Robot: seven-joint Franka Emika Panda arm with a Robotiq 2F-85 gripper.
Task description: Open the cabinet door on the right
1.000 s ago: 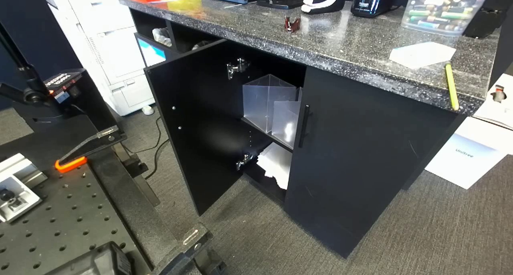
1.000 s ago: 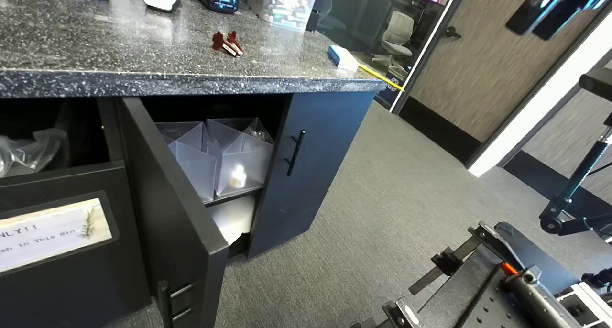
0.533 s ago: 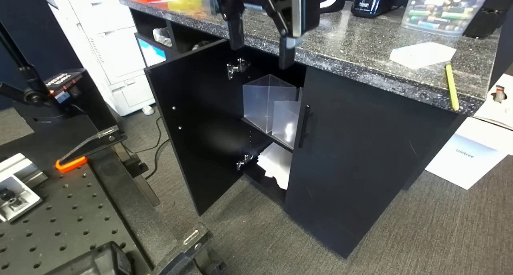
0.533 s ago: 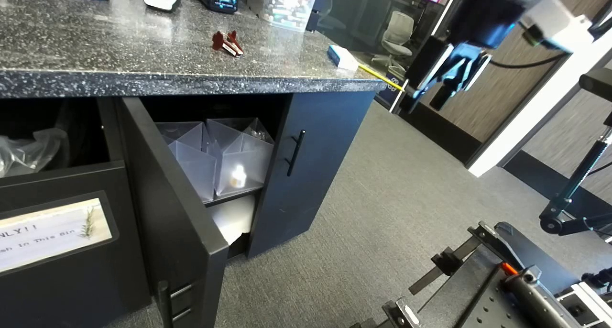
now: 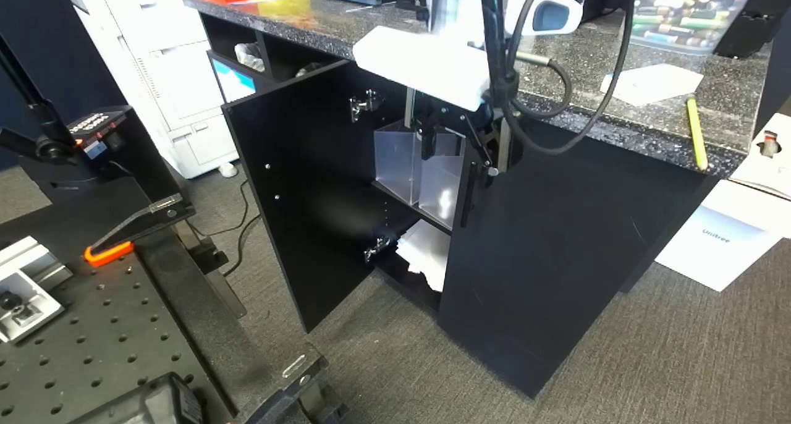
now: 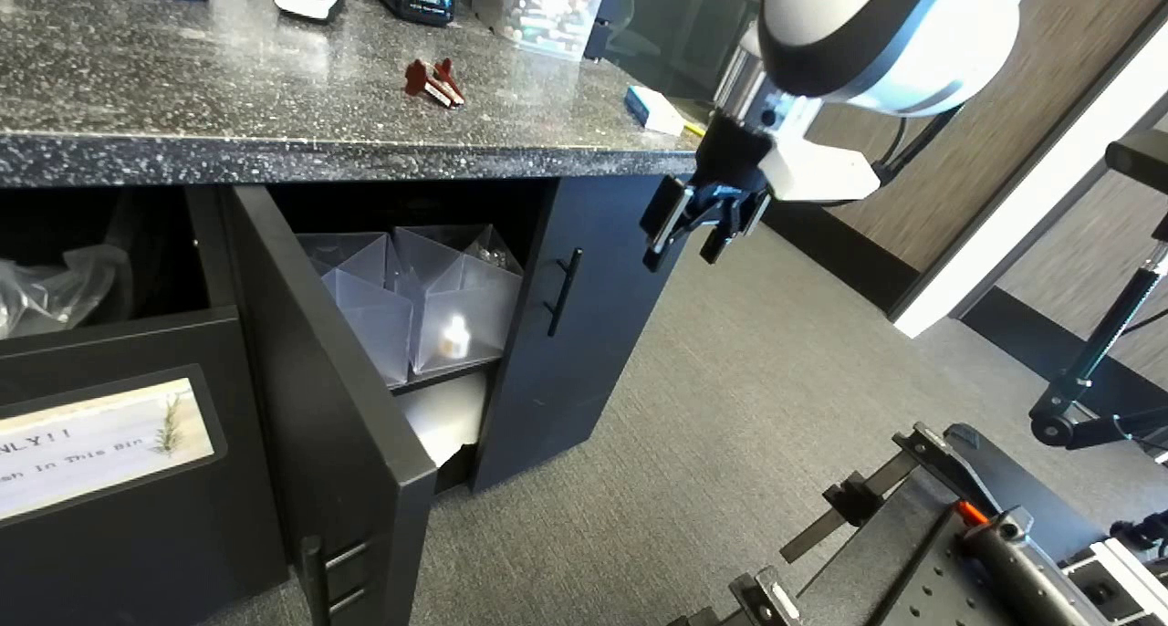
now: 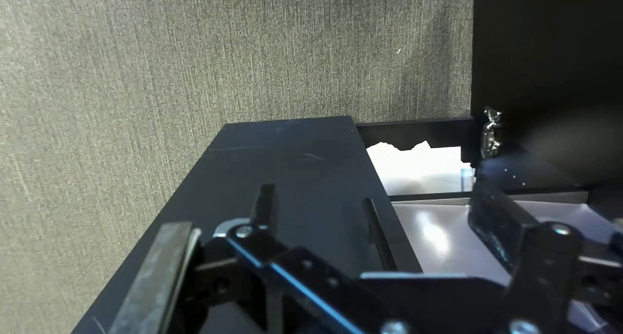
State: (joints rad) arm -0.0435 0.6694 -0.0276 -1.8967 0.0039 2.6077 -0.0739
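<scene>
The right cabinet door (image 5: 544,257) is a matte-black panel and stands closed. It also shows in an exterior view (image 6: 584,361) and in the wrist view (image 7: 302,173). Its black vertical bar handle (image 6: 566,293) is near the edge beside the open compartment; it also shows in the wrist view (image 7: 380,236). The cabinet (image 6: 228,97) has a speckled grey countertop. My gripper (image 6: 682,254) is open and empty, in front of the door and apart from the handle. In the wrist view the handle lies between the spread fingers (image 7: 379,214), farther off.
The other black door (image 5: 309,195) stands swung open, showing clear plastic bins (image 6: 465,316) and white paper (image 5: 426,251) inside. A perforated black table (image 5: 93,325) with clamps stands opposite. A yellow pencil (image 5: 696,133) and a staple remover (image 6: 434,83) lie on the countertop.
My gripper has come from the edge of view down past the countertop and closer to the right door's handle, staying open. Both doors stand as before.
</scene>
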